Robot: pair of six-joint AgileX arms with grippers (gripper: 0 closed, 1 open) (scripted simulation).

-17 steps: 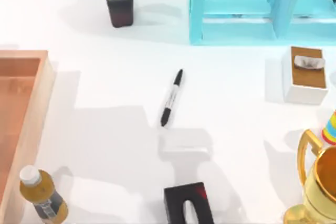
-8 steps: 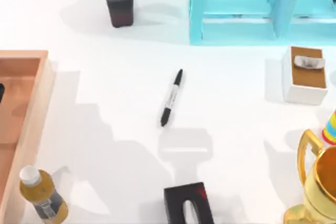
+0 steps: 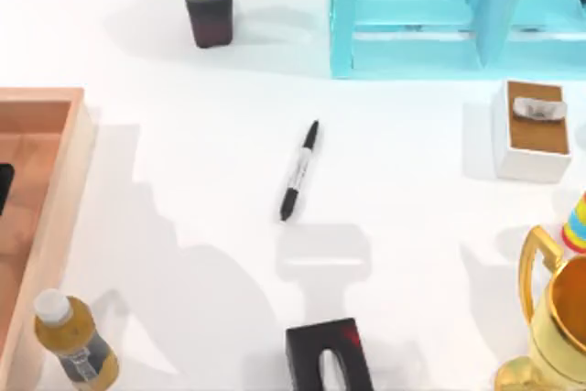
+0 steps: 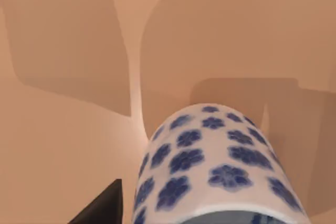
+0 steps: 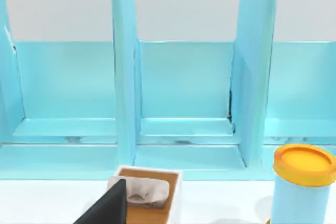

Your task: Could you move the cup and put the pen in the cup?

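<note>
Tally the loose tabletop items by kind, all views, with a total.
Black marker pen: 1
White cup with blue flower pattern: 1
Potted green succulent in dark pot: 1
Amber bottle with white cap: 1
White tissue box with brown top: 1
Gold trophy: 1
Light blue canister with orange lid: 1
Total: 7

Bright even light; soft grey shadows on table (image 3: 183,180); sharp focus.

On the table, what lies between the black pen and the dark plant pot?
Nothing: in the top view, bare white table separates the slim black marker pen from the dark plant pot.
</note>
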